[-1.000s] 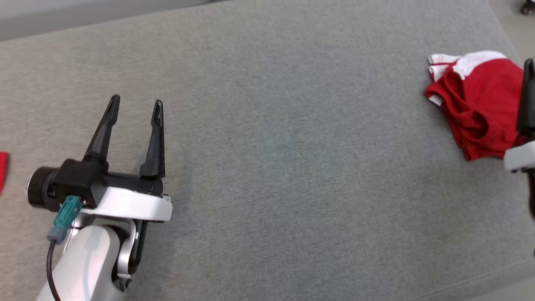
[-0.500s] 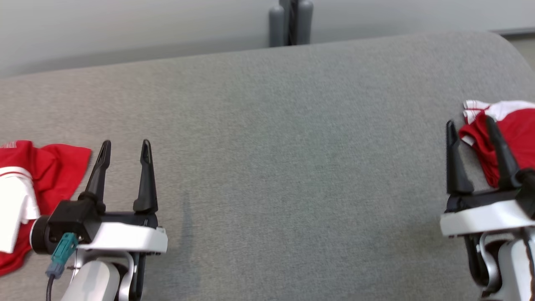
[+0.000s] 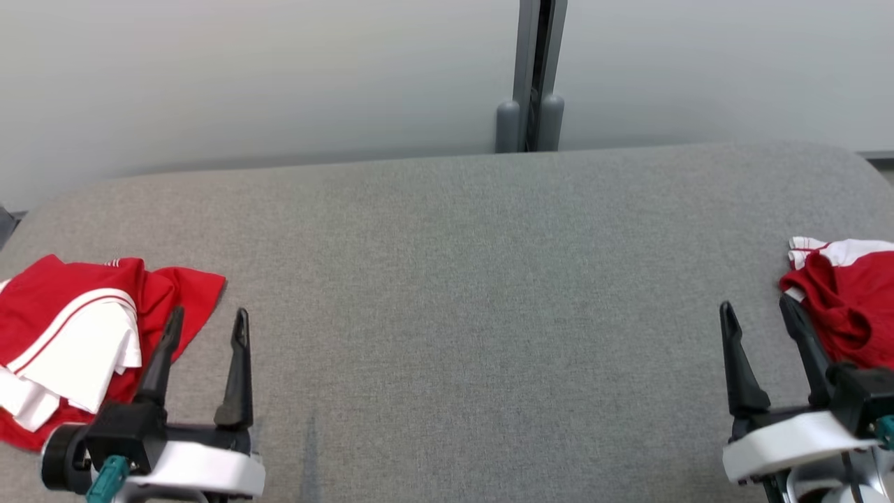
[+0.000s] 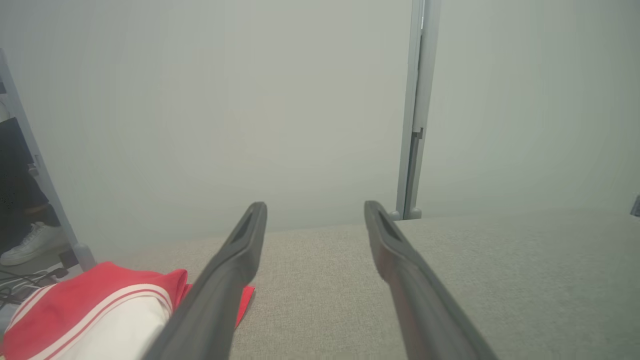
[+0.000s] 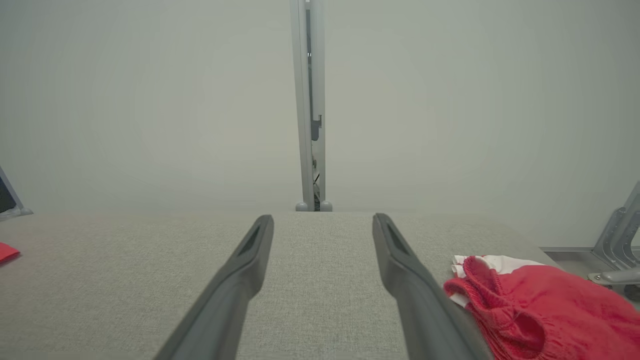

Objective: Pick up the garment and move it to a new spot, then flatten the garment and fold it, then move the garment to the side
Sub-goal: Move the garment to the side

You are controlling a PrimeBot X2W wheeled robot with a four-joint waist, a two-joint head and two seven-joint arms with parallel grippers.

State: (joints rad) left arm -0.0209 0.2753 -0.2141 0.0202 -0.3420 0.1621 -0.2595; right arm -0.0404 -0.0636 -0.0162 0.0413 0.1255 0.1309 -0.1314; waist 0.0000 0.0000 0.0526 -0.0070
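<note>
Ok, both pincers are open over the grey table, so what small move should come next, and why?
Probably ease the right pincer rightward and down onto the crumpled red garment. Its jaws stand open and empty, and that garment lies bunched right beside it on the grey table, not yet flattened.

Head camera has tilted up, bringing the wall post (image 3: 529, 84) and lower-left red-and-white garment (image 3: 70, 335) further into frame

Head view: you look down from high behind the left pincer (image 3: 207, 312) and right pincer (image 3: 756, 302). Wrist views: you sit low, close, sighting along each pincer's fingers (image 4: 225, 280). Shared ahead of both: grey pad (image 3: 447, 279), wall post (image 3: 525, 70).
</note>
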